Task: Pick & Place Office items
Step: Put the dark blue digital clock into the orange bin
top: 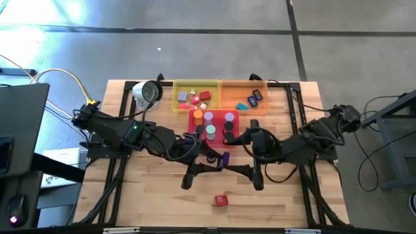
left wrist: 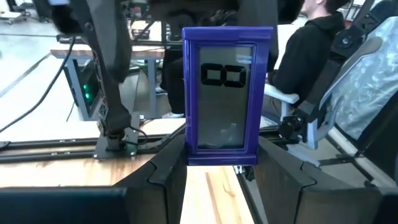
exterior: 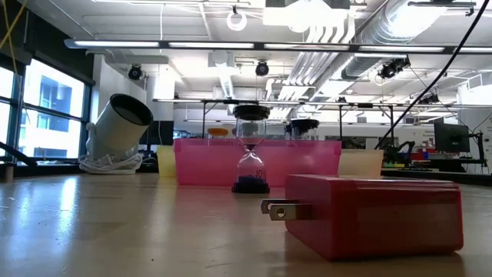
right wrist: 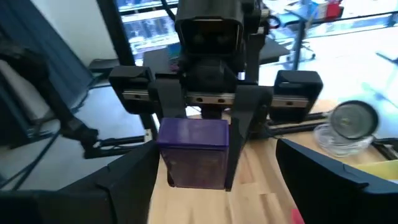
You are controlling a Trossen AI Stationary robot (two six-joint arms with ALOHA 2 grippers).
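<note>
Wooden table (top: 156, 201): one purple piece (left wrist: 226, 93), left hand (top: 220, 160).

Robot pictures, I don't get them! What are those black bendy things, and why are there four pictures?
Those are two robot arms at a wooden table. One camera looks down from above, one sits low on the table, and one rides on each arm's wrist. The left gripper pinches a purple frame-like piece. The right gripper is open, facing it. A red block with plug prongs lies alone near the front. At the back stand a pink tray with small cylinders, a yellow tray and an orange tray with little pieces.
</note>
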